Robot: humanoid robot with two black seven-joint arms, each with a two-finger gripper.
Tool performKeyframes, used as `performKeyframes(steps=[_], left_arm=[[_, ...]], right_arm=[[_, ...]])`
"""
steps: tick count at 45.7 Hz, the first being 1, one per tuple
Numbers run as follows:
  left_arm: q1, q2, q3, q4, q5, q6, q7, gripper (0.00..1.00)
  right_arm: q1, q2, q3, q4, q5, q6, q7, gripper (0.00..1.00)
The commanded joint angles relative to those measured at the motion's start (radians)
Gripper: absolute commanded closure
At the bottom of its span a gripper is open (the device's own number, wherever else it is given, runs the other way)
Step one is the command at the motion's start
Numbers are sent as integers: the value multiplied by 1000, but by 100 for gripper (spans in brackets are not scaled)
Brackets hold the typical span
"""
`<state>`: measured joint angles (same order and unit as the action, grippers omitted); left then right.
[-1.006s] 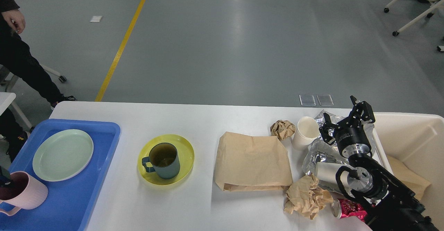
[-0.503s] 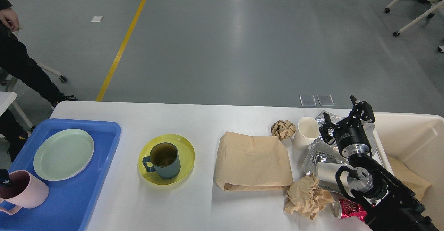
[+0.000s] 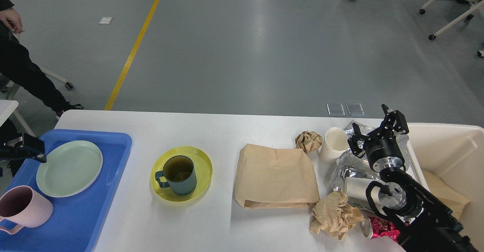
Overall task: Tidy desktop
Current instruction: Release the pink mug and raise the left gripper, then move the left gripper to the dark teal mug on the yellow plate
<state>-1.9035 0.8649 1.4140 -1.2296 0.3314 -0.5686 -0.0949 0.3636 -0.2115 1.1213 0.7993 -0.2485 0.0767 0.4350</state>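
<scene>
Across the white desk [image 3: 234, 131], crockery sits left and litter right.
Right claw [image 3: 378, 133] hovers spread over silver foil [image 3: 346, 167] beside a white cup [image 3: 332, 144]; left claw [image 3: 26, 150], dark at the blue tray [image 3: 81, 214], cannot be judged.

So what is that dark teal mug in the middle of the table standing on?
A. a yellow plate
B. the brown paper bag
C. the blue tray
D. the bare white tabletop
A: the teal mug stands on the yellow plate, which rests on the desktop, apart from the blue tray and the paper bag.
</scene>
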Motion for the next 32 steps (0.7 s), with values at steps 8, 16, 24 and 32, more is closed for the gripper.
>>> performKeyframes(steps=[8, 16, 24, 32], left_arm=[[-469, -355, 177, -290, -276, -47, 1, 4], [-718, -532, 163, -479, -393, -56, 1, 4], [-806, -676, 91, -525, -430, -128, 7, 9], [-799, -667, 92, -525, -465, -134, 7, 10]], right_arm=[[0, 0, 0, 0, 0, 0, 1, 0], [0, 0, 0, 0, 0, 0, 1, 0], [0, 0, 0, 0, 0, 0, 1, 0], [0, 0, 0, 0, 0, 0, 1, 0]])
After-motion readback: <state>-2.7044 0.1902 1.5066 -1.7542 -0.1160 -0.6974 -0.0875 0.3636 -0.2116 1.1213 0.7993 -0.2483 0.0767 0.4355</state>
